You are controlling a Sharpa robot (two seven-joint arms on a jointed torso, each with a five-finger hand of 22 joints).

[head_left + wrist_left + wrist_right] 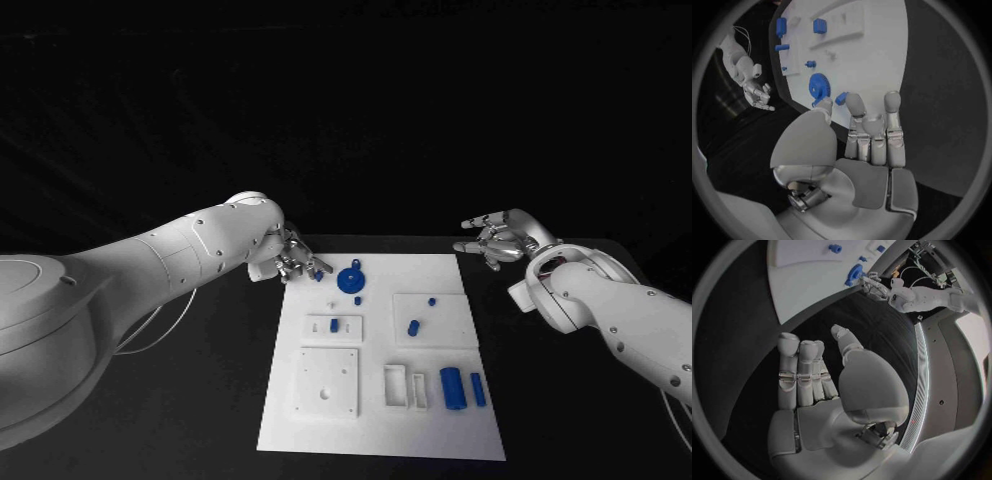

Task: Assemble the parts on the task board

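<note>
While the left hand (293,262) reaches for a small blue part (319,273) at the task board's (433,420) far left corner, just beside the blue gear (352,279), I'd line it up before pressing. Right hand (495,240) hovers off-board, fingers loosely apart, holding nothing.

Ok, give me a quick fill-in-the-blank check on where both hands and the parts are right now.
1. The left hand reaches for a small ___ part at the task board's far corner.
2. The right hand hovers over the black ___, off the board.
3. The blue gear lies on the board nearest the ___ hand.

Missing words: blue; table; left
</note>
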